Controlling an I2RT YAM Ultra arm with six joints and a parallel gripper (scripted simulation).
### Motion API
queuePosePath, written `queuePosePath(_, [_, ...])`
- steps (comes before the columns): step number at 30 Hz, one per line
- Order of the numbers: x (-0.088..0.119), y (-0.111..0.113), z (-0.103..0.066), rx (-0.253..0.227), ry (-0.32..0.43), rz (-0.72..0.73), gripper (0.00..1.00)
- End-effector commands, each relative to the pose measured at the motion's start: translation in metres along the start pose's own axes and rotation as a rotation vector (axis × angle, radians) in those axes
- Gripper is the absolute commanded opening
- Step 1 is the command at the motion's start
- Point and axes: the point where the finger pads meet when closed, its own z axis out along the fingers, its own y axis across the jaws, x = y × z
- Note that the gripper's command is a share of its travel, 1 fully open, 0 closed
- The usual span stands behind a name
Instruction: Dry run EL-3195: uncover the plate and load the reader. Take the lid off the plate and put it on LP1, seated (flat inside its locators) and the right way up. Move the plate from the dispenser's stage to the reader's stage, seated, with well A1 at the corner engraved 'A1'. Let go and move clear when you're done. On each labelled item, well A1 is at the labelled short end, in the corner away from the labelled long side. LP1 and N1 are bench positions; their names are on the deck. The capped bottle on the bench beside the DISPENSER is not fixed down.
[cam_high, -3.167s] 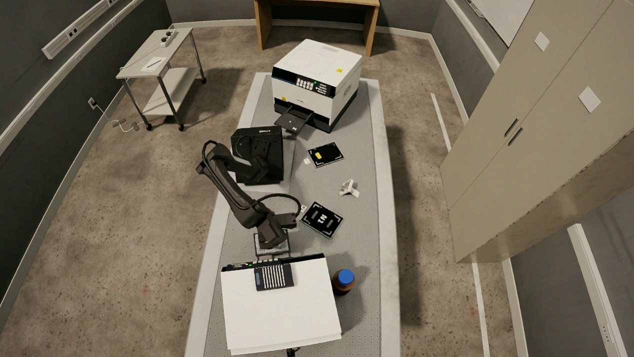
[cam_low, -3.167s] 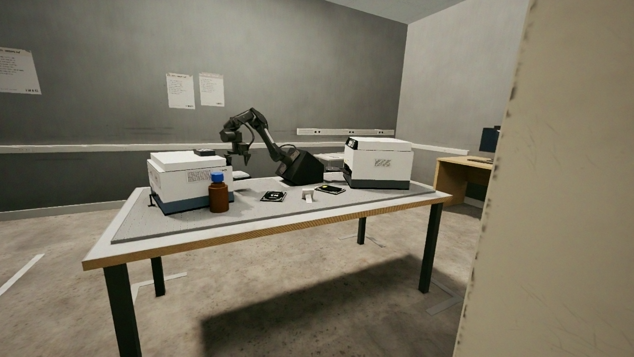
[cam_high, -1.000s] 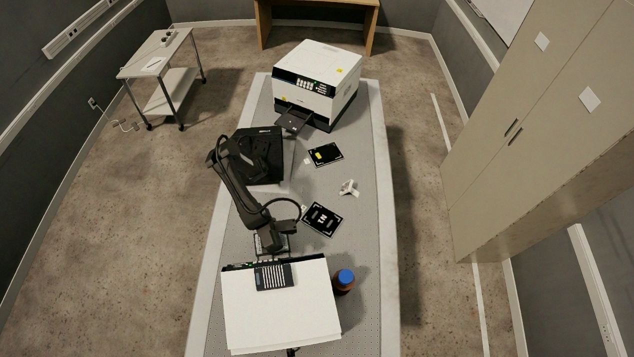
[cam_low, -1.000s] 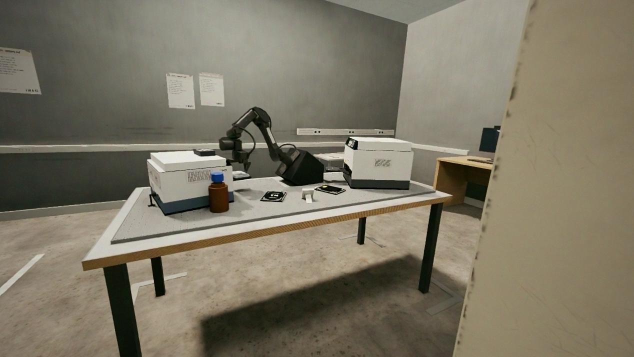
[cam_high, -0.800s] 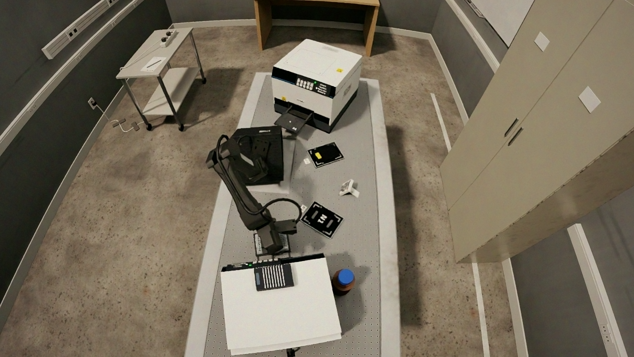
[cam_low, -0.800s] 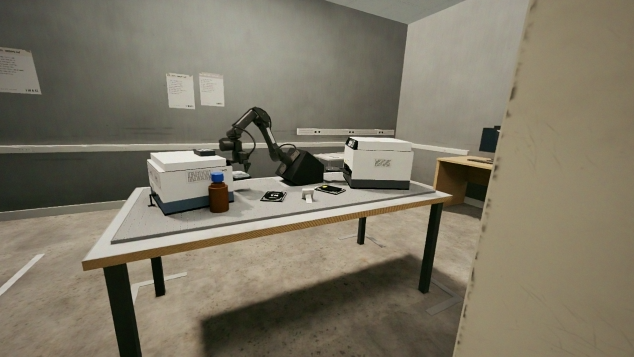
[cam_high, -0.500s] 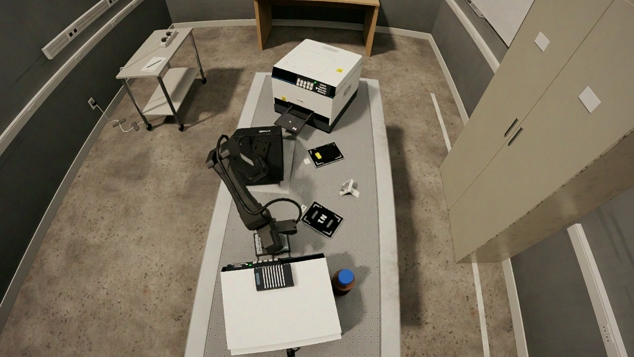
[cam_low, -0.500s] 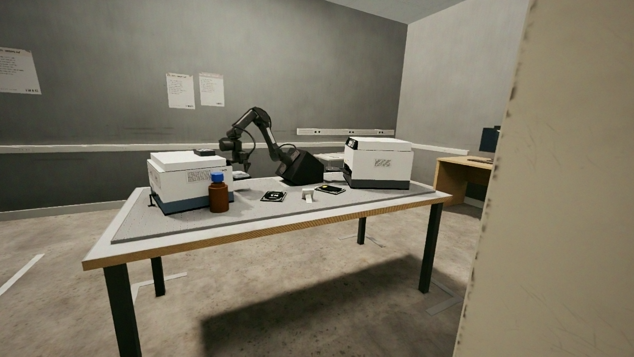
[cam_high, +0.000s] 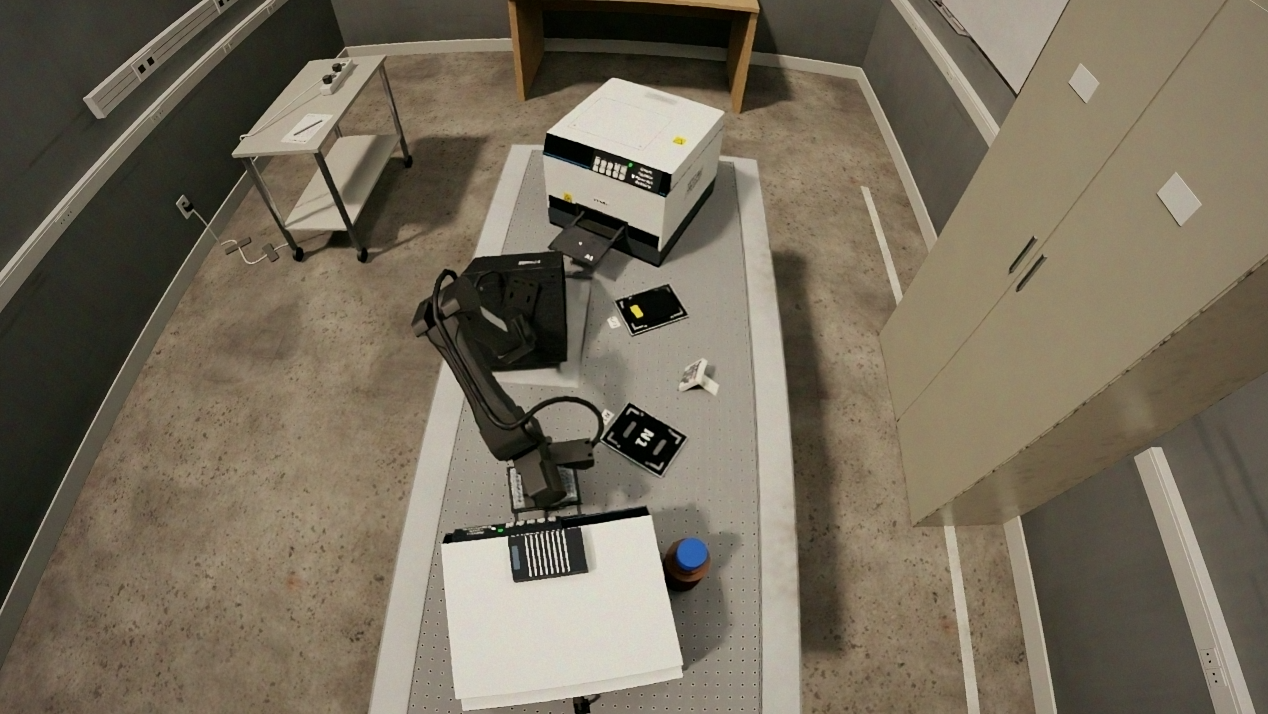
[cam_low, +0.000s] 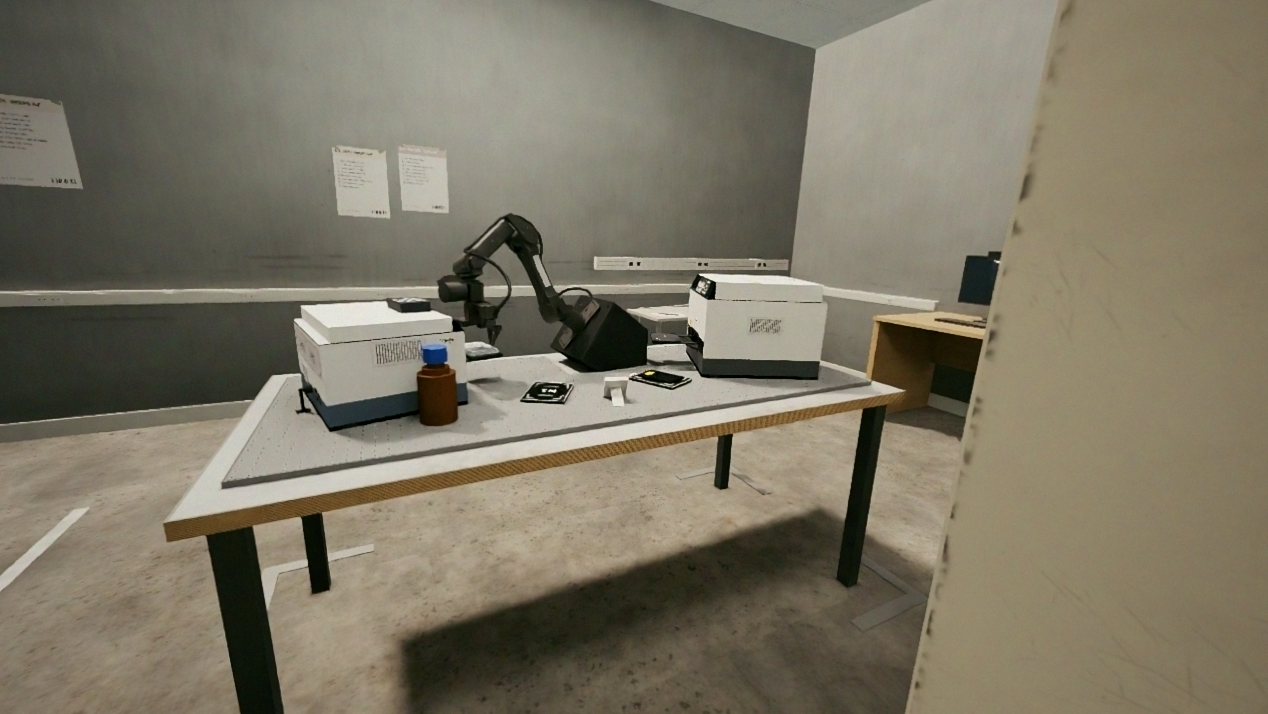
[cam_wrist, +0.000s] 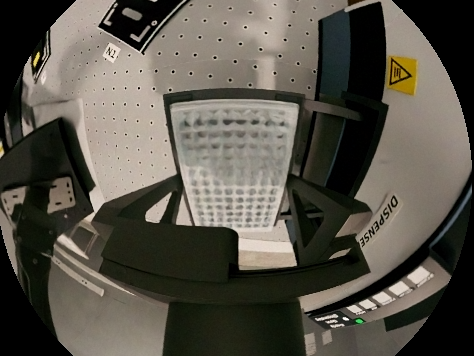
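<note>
- I see lab cart (cam_high: 346, 110) (cam_low: 661, 313) by wall, w/ paper (cam_high: 297, 136) + pwr strip (cam_high: 342, 72) on top
- tall cabinet (cam_high: 984, 328) (cam_low: 1109, 354), doors shut
- wood desk (cam_high: 630, 5) (cam_low: 918, 325), monitor (cam_low: 977, 279) on it
- 2 wall notices (cam_low: 361, 181) side by side, approx level

- My top view is evenly lit but muted, with soft dark shadows on the mottled brown concrete floor (cam_high: 292, 425) (cam_low: 567, 567).
- From outside, I see a broad shadow beneath the white-topped rectangular bench (cam_low: 532, 465).
- My wrist view bows strongly toward its black circular border; the clear ribbed plate cover (cam_wrist: 235, 165) looks hazy.
</note>
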Motion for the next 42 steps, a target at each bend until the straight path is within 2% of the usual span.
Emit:
queuePosePath(1, [-0.001, -0.0015, -0.0023, 0.007, -0.011, 0.003, 0.98])
queuePosePath(20, [-0.001, -0.0015, -0.0023, 0.007, -0.011, 0.003, 0.86])
queuePosePath(42, [-0.001, -0.0015, -0.0023, 0.007, -0.011, 0.003, 0.86])
